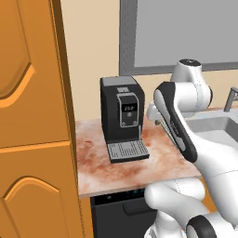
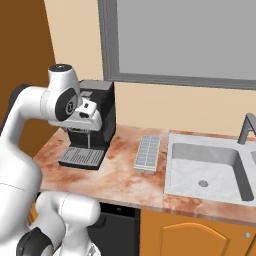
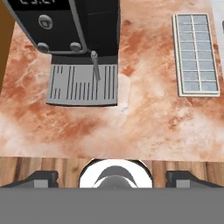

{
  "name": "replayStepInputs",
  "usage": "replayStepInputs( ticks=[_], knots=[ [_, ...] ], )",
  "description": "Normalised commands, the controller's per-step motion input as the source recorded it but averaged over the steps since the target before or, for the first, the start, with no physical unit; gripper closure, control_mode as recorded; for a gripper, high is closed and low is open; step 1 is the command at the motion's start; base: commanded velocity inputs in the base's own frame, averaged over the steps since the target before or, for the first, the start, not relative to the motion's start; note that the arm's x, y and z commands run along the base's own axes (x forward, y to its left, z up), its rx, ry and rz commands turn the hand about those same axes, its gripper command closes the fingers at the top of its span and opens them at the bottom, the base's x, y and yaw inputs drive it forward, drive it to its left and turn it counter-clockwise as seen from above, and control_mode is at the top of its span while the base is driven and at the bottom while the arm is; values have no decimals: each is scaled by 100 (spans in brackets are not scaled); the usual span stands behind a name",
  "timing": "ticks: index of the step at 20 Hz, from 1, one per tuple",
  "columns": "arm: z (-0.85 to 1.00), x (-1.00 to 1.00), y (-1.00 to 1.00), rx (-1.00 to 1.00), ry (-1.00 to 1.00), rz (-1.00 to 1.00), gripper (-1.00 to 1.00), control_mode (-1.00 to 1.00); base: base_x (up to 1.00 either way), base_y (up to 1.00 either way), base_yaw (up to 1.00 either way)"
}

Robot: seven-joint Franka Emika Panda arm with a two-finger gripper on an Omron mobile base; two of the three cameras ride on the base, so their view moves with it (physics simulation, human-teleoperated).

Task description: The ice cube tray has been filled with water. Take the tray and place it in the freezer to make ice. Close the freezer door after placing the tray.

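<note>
- Leftmost, an orange cabinet (image 1: 32, 121) with raised panels stands against the left end of the counter (image 1: 153, 165), a mottled reddish stone top.
- Next, a black coffee machine (image 1: 120, 111) sits at the back of the counter against the beige wall; its grey ribbed drip grate (image 1: 127, 151) juts forward at its foot.
- Centre, the white arm (image 1: 179, 121) is folded over the counter; the gripper (image 2: 90, 112) hangs well out before the machine's front, above the counter's front edge and clear of the counter.
- Hand view: two dark fingertips (image 3: 43, 178) stand wide apart at the lower corners, with nothing between them; the machine's thin spout (image 3: 95, 65) points down over the grate.
- Right of the machine, the tray (image 2: 148, 153) lies flat on the counter, long side running front to back, between the machine and the sink (image 2: 210, 170), near the sink's left rim and apart from the gripper.
- Its cells form a grid two wide; the hand view shows them pale blue-grey.
- Far right, a dark faucet (image 2: 245, 127) rises behind the sink.
- Above, a grey-framed window (image 2: 185, 40) spans the wall.
</note>
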Motion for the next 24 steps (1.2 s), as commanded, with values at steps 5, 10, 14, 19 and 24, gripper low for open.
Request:
replayStepInputs(
  ticks=[5,10,14,19,24],
  knots=[
    [-22,-29,-17,0,0,-7,-100,-100,0,0,0],
    [-18,-16,-23,3,0,-8,-100,-100,0,0,0],
    [-4,-12,-32,5,0,-6,-100,-100,0,0,0],
    [-1,-2,-44,5,-1,-1,-100,-100,0,0,0],
    [0,0,-47,5,-3,0,-100,-100,0,0,0]
  ],
)
